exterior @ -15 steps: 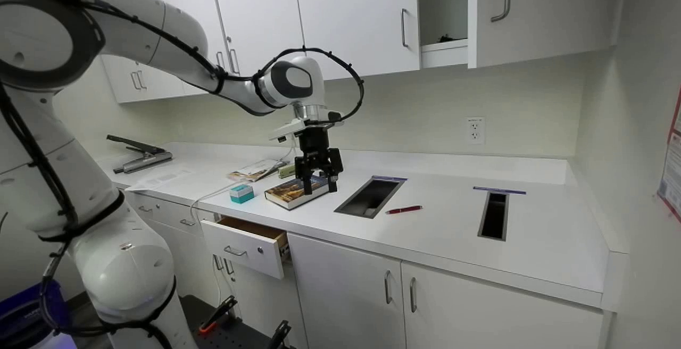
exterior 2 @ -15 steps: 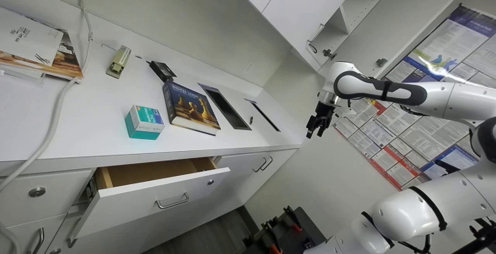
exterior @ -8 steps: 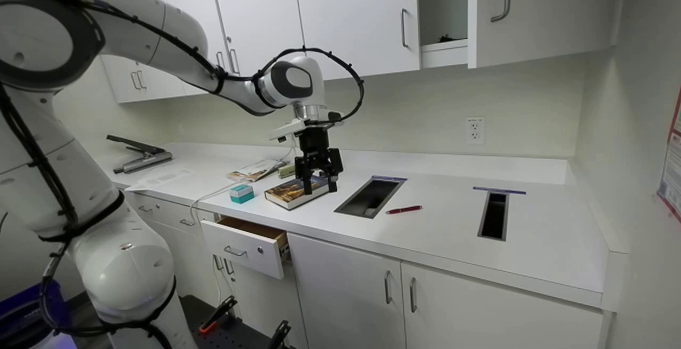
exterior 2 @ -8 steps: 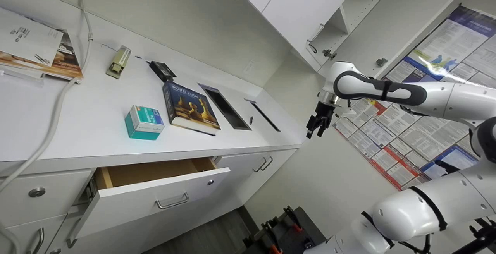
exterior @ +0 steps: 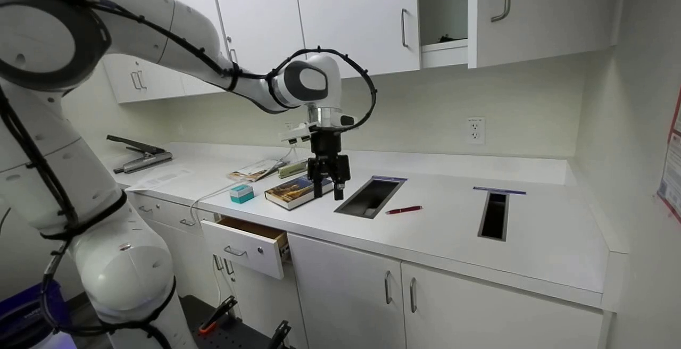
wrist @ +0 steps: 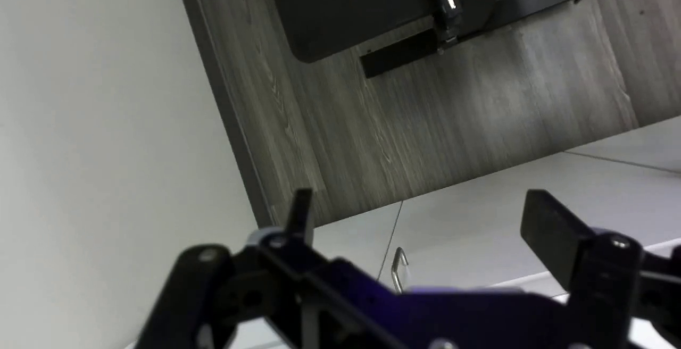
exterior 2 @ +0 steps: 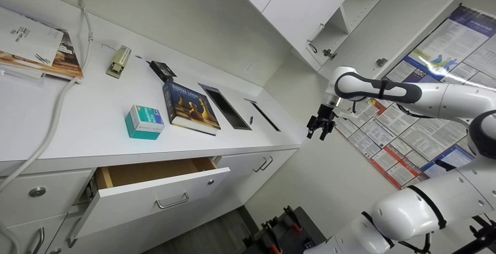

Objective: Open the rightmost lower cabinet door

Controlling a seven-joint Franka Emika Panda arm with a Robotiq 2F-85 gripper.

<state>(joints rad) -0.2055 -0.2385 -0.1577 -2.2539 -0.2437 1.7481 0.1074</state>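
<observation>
Empty hand (exterior: 328,192) is hanging higher than the rightmost lower cabinet door (exterior: 500,320)

Near mid-frame in an exterior view, the robot's hand is pointing down, its black fingers (exterior: 339,189) standing wide apart with nothing between them. The door is lying below and to the right of it, filling the lower right of the frame under the front edge of the white bench (exterior: 553,205); hand and door are not touching, and the handle (exterior: 413,295) is standing well apart from the fingers.

The coming move is turning on that handle: its long axis is running upright, while the fingers are aiming at the floor (wrist: 479,109). The hand is therefore probably needing to descend clear of the bench edge and tip toward the door, so that a finger is passing on either side of the handle. Low in the wrist view, a bar handle (wrist: 395,275) is showing between the fingers, but it is likely serving the neighbouring door (wrist: 468,232), a possible mix-up.

The target door is looking plain, white, flat and fairly wide. It is sitting shut, its short silver handle standing near its upper left corner and its lower part running out of the frame.
</observation>
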